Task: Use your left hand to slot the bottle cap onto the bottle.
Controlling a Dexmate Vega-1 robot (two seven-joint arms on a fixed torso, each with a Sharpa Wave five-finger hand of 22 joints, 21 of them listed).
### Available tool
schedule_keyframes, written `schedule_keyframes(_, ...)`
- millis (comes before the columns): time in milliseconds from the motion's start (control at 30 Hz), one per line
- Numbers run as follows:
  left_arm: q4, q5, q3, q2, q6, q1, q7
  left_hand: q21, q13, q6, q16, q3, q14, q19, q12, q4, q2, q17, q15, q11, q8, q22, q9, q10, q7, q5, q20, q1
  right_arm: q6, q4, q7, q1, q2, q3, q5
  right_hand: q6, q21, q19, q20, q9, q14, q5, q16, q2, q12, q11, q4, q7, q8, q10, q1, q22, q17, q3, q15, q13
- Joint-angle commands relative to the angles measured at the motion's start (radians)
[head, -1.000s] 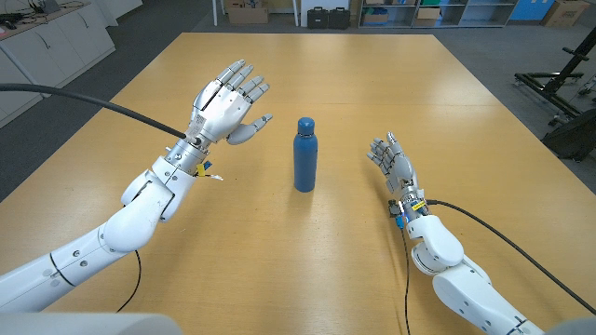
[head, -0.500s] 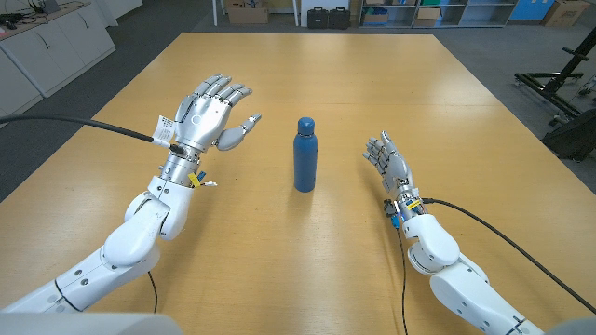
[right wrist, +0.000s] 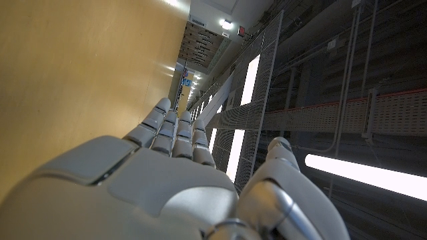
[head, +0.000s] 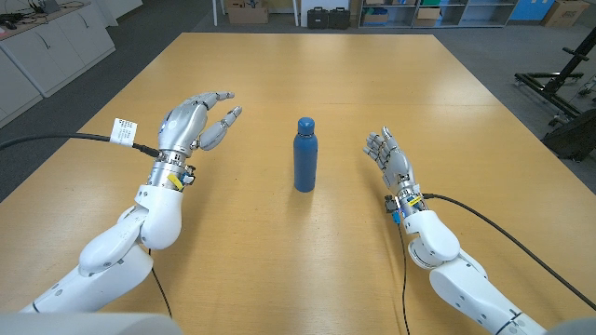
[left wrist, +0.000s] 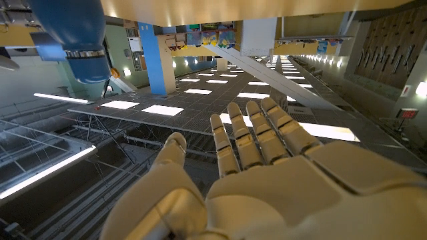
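Observation:
A dark blue bottle (head: 304, 154) stands upright near the middle of the wooden table (head: 307, 74), with its blue cap (head: 304, 124) sitting on top. In the left wrist view the bottle (left wrist: 70, 40) shows with a silver ring below its cap. My left hand (head: 194, 120) hovers to the bottle's left, fingers slightly bent and close together, holding nothing. The same hand (left wrist: 267, 167) shows empty in its wrist view. My right hand (head: 389, 158) stands to the bottle's right, fingers up and apart, empty. Its wrist view shows the hand (right wrist: 167, 173) beside the table top.
A black cable (head: 56, 140) runs from my left wrist off the picture's left edge. Another cable (head: 503, 237) trails from my right wrist. Boxes and cases (head: 326, 14) stand on the floor beyond the table's far edge.
My left hand has drawn back to the left, away from the bottle, and lowered with its fingers levelling out. The bottle and right hand have stayed put.

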Motion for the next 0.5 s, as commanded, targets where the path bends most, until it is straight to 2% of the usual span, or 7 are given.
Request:
schedule_keyframes(33,0.158,-0.560,-0.006,-0.064,-0.311,-0.050,-0.254,-0.007,0.003,-0.036,-0.013,0.004,-0.030,-0.022,-0.016,0.003,0.007,0.007,-0.060,0.029,-0.023,0.006,0.003,-0.033,0.011,-0.004,0.008,-0.025,0.061,0.041,0.061,0.021,0.005,-0.011,0.019,0.003,-0.001,0.006,0.004,0.001,0.001,0.006,-0.001,0.008,0.002,-0.001,-0.002,-0.001,-0.001,0.006,0.002,0.004,0.002,-0.002,0.004,0.000)
schedule_keyframes(133,0.210,-0.659,0.019,-0.081,-0.352,-0.073,-0.313,-0.012,0.003,-0.063,-0.020,-0.005,-0.058,-0.042,-0.026,0.006,0.001,0.009,-0.049,0.046,-0.042,0.007,0.002,-0.062,0.022,-0.007,0.012,-0.055,0.065,0.040,0.061,0.020,0.007,-0.013,0.017,0.002,-0.002,0.006,0.004,0.001,0.001,0.006,-0.001,0.008,0.002,-0.001,-0.002,-0.002,-0.001,0.005,0.001,0.004,0.002,-0.002,0.006,0.000)
schedule_keyframes(333,0.290,-0.774,0.055,-0.113,-0.412,-0.101,-0.369,-0.018,0.001,-0.145,-0.026,-0.042,-0.127,-0.094,-0.042,0.027,-0.022,0.012,-0.019,0.071,-0.097,0.007,-0.002,-0.152,0.067,-0.007,0.017,-0.146,0.073,0.049,0.061,0.021,0.013,-0.019,0.013,0.002,-0.002,0.006,0.003,0.001,0.000,0.006,-0.001,0.007,0.002,-0.001,-0.002,-0.002,-0.001,0.005,0.001,0.004,0.002,-0.003,0.005,0.000)
schedule_keyframes(500,0.328,-0.797,0.088,-0.125,-0.408,-0.123,-0.368,-0.021,0.000,-0.173,-0.027,-0.055,-0.159,-0.119,-0.045,0.034,-0.030,0.011,-0.005,0.072,-0.116,0.006,-0.004,-0.189,0.092,-0.004,0.006,-0.177,0.088,0.078,0.065,0.033,0.023,-0.026,0.005,0.000,-0.003,0.008,0.000,0.001,-0.001,0.006,-0.002,0.006,0.002,-0.002,-0.001,-0.005,-0.002,0.005,0.000,0.004,0.002,-0.004,0.003,0.000)
